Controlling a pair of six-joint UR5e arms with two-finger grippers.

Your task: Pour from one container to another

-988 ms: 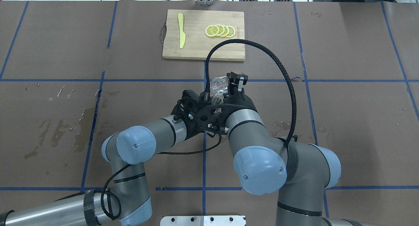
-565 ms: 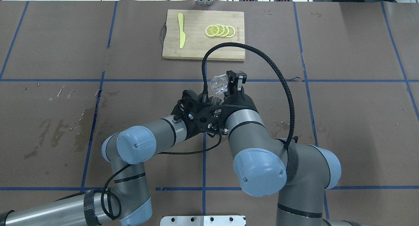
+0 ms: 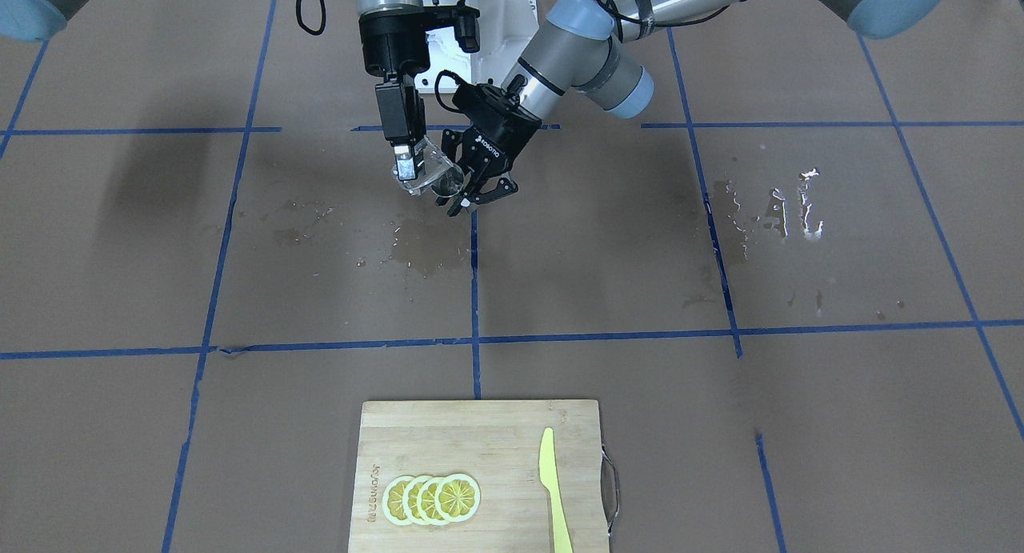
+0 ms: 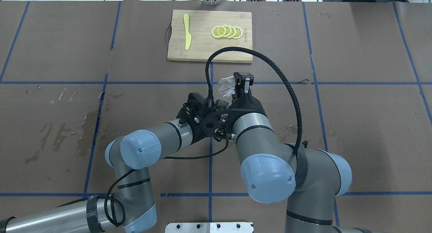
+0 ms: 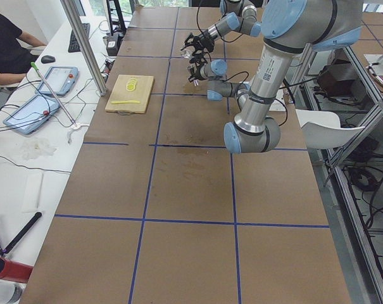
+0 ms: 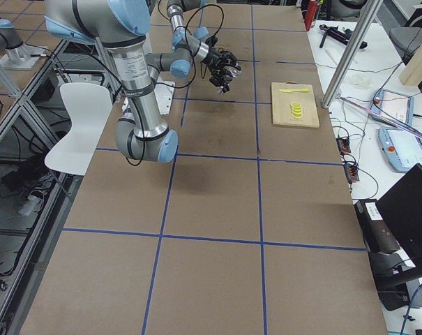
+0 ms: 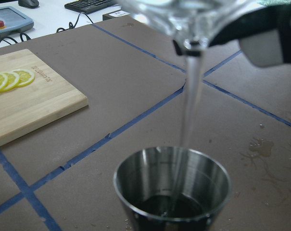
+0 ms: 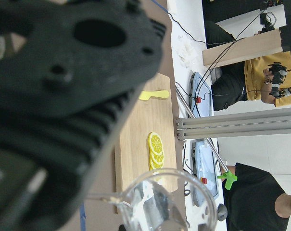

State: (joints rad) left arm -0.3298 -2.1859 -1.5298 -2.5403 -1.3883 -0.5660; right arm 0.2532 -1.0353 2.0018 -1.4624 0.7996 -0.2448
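A clear cup (image 4: 226,85) is tipped over in my right gripper (image 4: 237,86), which is shut on it. In the left wrist view a thin stream of water (image 7: 191,96) falls from the clear cup (image 7: 183,19) into a metal cup (image 7: 171,190) just below it. My left gripper (image 3: 468,191) is shut on that metal cup (image 3: 448,187) and holds it upright above the table, with a little water in the bottom. In the front view the right gripper (image 3: 408,167) and the clear cup (image 3: 428,173) hang right beside it. The right wrist hides little of the left gripper from overhead.
A wooden cutting board (image 4: 202,47) lies at the far middle, with lemon slices (image 4: 226,31) and a yellow knife (image 4: 187,31) on it. Wet patches (image 3: 424,253) mark the brown table under the cups, and more wet streaks (image 3: 776,209) lie toward the robot's left side.
The right wrist has turned a little, tipping the clear cup further and raising it slightly. Its black cable loop swung left. The left arm held still.
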